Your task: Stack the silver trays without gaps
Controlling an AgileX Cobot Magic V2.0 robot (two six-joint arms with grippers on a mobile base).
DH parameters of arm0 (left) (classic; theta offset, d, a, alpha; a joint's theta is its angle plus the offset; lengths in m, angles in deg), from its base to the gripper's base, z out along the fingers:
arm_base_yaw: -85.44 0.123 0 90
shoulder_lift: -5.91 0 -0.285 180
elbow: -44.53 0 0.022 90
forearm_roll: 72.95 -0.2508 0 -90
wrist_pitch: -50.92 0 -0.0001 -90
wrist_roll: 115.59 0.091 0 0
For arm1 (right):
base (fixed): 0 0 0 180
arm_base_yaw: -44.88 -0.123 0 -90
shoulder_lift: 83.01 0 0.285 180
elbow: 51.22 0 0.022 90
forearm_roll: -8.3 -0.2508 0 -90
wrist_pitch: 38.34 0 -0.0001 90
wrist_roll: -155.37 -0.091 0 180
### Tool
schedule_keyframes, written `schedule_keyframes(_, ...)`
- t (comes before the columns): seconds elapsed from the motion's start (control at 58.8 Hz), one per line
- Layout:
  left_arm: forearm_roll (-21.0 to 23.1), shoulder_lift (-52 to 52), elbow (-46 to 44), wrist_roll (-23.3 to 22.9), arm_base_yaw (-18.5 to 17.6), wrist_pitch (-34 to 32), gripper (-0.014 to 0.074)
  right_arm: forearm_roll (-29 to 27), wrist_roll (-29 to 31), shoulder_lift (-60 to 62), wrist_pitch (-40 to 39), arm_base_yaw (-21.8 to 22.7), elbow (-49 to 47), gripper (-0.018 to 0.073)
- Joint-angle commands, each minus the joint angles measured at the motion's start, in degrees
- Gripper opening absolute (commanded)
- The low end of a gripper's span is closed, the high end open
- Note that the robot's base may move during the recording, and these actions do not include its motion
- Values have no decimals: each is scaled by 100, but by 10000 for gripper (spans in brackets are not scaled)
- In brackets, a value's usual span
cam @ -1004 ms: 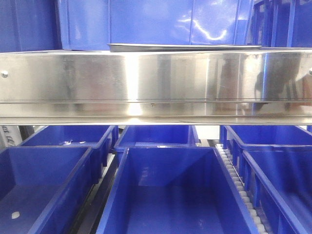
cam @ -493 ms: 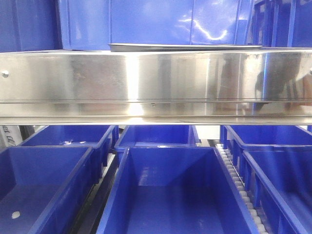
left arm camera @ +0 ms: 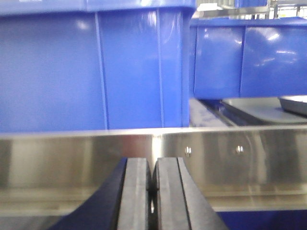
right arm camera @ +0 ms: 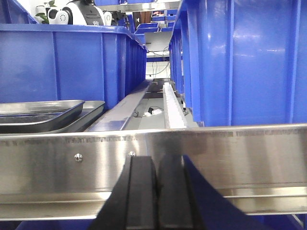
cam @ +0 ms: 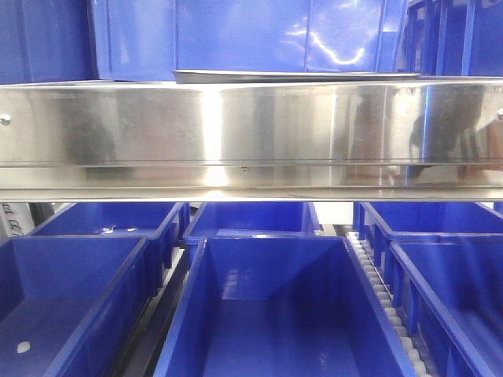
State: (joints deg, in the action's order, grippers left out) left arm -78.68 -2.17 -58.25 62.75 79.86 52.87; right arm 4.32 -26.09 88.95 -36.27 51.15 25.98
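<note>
A silver tray's thin rim (cam: pixel 297 76) shows just above the steel rail in the front view, and the rail hides the rest of it. In the right wrist view two silver trays (right arm camera: pixel 41 114) lie at the far left behind the rail, one resting in the other. In the left wrist view the trays (left arm camera: pixel 268 106) sit at the far right. My left gripper (left arm camera: pixel 154 167) is shut and empty, low in front of the rail. My right gripper (right arm camera: pixel 157 165) is shut and empty, also in front of the rail. Neither gripper shows in the front view.
A broad mirrored steel rail (cam: pixel 251 137) with screws spans the front view. Large blue bins (cam: pixel 236 35) stand behind it on the shelf. Open blue bins (cam: pixel 271 314) sit below. A white roller strip (right arm camera: pixel 172 108) runs between the bins.
The front view has shifted very slightly. Nothing else has visibly changed.
</note>
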Motion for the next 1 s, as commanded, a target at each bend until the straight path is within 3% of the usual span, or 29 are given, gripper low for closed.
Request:
schedule_keyframes(0.0,95,29,0,1,18,163,-6,20,-9,25,-86,25,1,-60)
schedule_keyframes(0.238,401,29,0,1,18,445,-6,20,-9,25,-86,25,1,-60)
schedule_keyframes(0.987,388,29,0,1,18,482,-6,20,-9,25,-86,25,1,-60)
